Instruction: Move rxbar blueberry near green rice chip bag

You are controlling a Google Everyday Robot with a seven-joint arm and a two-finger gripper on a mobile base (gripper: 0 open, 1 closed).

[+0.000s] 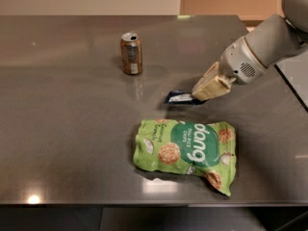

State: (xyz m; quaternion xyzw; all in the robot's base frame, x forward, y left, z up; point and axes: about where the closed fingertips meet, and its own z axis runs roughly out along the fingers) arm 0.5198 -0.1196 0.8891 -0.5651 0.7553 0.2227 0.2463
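One rxbar blueberry (pixel 179 98), one green rice chip bag (pixel 187 150) and one soda can (pixel 131 53) sit on a dark, glossy desk (pixel 62 119), with a single robot arm (pixel 262 47) reaching in from the right edge of the view.

The arm slants down and to the left, ending in a cream-coloured pincer (pixel 198 96) low over the middle of the desk, right of centre. Its fingers are parting at the right end of the rxbar blueberry, whose dark navy wrapper with a pale patch of print sticks out to the left of the fingertips. I cannot tell whether the bar's free end touches the desk or hangs just above it.

The green rice chip bag lies flat and crinkled nearer the front edge, its "dang" lettering turned sideways. The bar is just beyond the bag's upper edge, above its middle, near but not touching, and only a narrow strip of bare desk lies between them.

The can stands upright, its top opened, well apart from both, further back and to the left. It is off the line between bar and bag
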